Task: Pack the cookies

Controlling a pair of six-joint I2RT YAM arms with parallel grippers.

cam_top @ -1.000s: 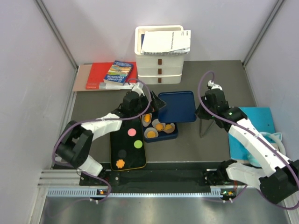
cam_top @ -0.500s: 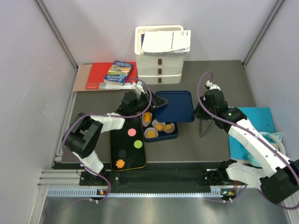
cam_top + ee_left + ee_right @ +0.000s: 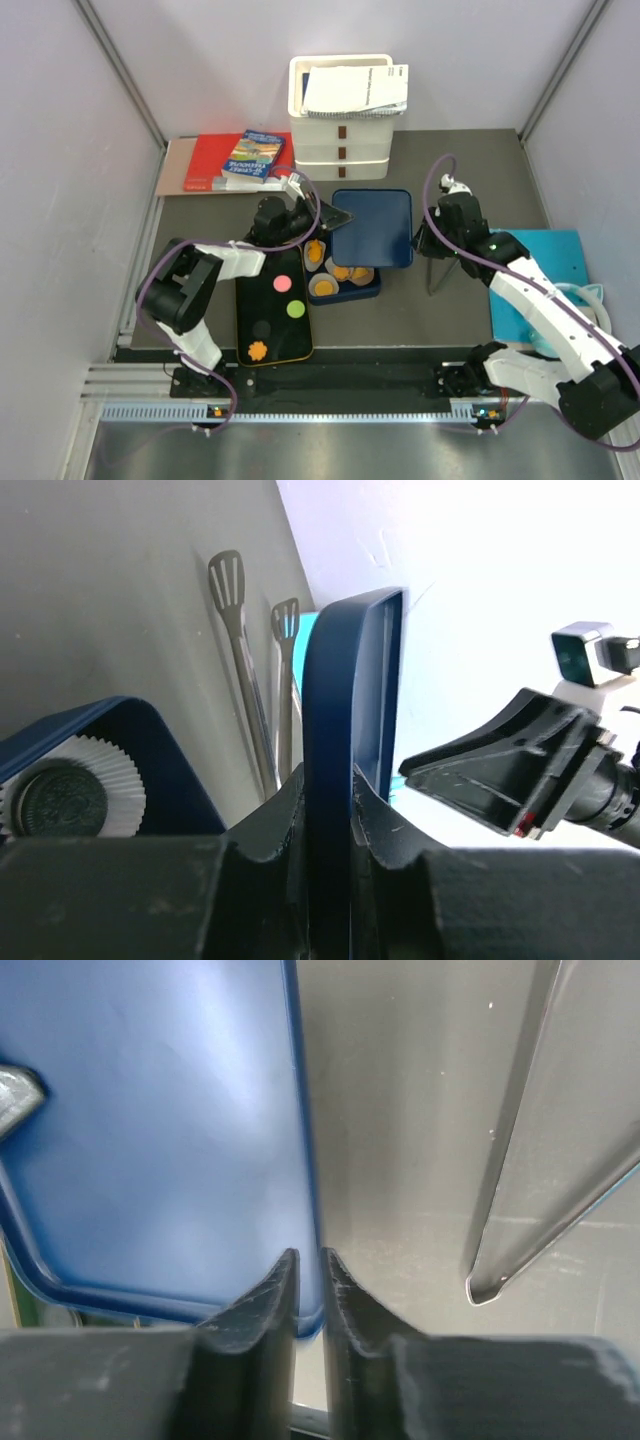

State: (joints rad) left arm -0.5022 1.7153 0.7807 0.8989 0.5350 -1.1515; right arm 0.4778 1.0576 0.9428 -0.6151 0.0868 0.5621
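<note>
Several cookies lie on the black tray: pink, green, black and orange. Orange cookies sit in white paper cups inside the blue box. A black cookie in a cup shows in the left wrist view. A blue lid hangs over the box's far half. My left gripper is shut on the lid's left rim. My right gripper is opening to let go of the lid's right rim, jaws narrow.
Metal tongs lie right of the lid, beside a teal mat. White stacked bins with papers stand at the back. Books lie at the back left.
My left gripper has closed on the lid's left rim. The lid has shifted slightly left and now covers more of the box. The right arm barely moved.
</note>
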